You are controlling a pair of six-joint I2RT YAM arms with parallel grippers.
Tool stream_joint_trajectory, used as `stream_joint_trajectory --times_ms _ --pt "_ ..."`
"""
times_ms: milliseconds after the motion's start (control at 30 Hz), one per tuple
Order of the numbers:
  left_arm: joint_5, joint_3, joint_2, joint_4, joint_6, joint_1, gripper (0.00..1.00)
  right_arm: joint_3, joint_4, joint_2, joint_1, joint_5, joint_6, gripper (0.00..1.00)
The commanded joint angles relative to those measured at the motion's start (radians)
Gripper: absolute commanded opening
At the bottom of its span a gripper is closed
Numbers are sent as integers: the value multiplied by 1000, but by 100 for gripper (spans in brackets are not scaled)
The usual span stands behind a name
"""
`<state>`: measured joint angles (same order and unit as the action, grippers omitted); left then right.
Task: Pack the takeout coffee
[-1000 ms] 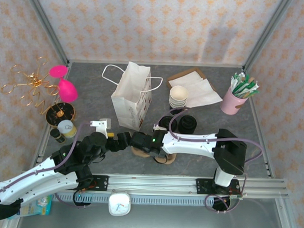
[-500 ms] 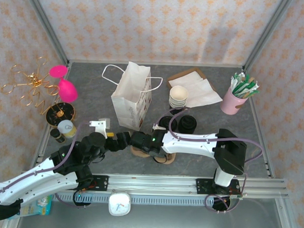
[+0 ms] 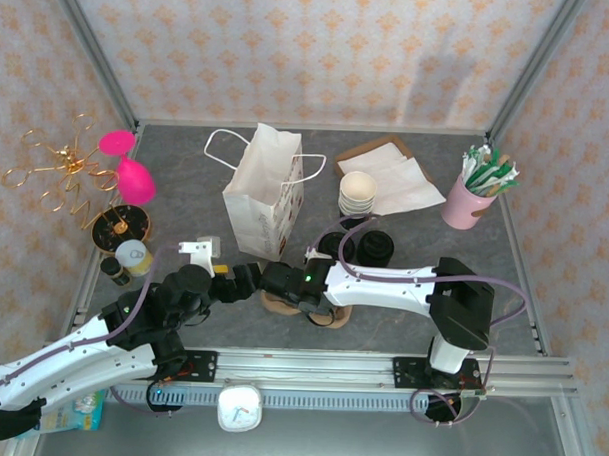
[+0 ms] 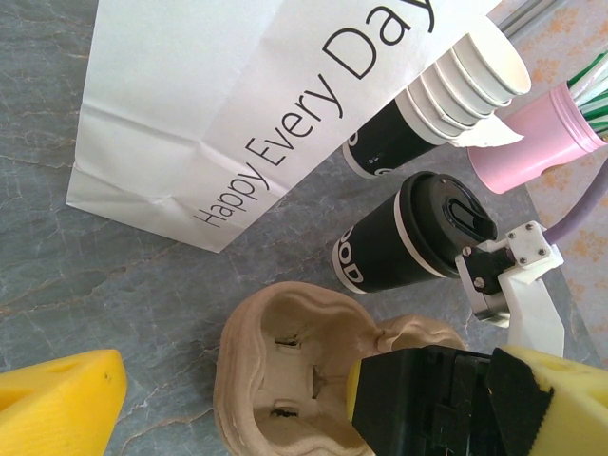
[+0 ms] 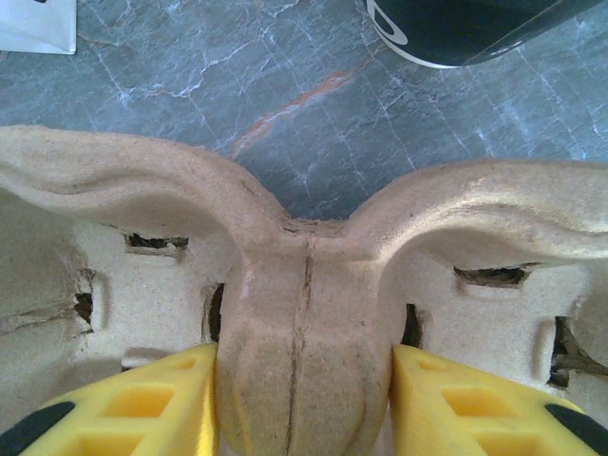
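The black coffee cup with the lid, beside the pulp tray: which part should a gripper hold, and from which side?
Probably the round wall of the coffee cup, just below the lid, fingers level, since it stands upright. Come sideways over the bare table between the paper bag and the pulp tray; a second black cup crowds its far side.

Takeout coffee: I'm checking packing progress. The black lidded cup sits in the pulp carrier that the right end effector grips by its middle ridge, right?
Not quite: the left wrist view shows the takeout coffee standing on the table beside the pulp carrier, not in it. The right end effector does grip the carrier's middle ridge.
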<state>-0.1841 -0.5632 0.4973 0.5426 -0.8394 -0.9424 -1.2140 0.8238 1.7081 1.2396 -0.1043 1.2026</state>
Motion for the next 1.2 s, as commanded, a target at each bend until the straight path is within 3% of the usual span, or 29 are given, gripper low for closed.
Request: stream_joint_trajectory --times_ms 0,433,633,767,1167 --pt "15 15 5 4 -5 -4 99 -17 17 -51 -9 -22 -10 45" --pt "51 77 48 -63 -53 0 98 25 -23 -78 -11 13 -31 46" --pt "111 115 109 -97 -55 40 79 55 -56 -87 -16 38 -52 46" --pt "170 152 106 -136 -47 88 72 72 -58 -77 -19 45 -78 46" --pt "197 190 76 -154 -50 163 72 -8 39 -57 -11 21 -118 56"
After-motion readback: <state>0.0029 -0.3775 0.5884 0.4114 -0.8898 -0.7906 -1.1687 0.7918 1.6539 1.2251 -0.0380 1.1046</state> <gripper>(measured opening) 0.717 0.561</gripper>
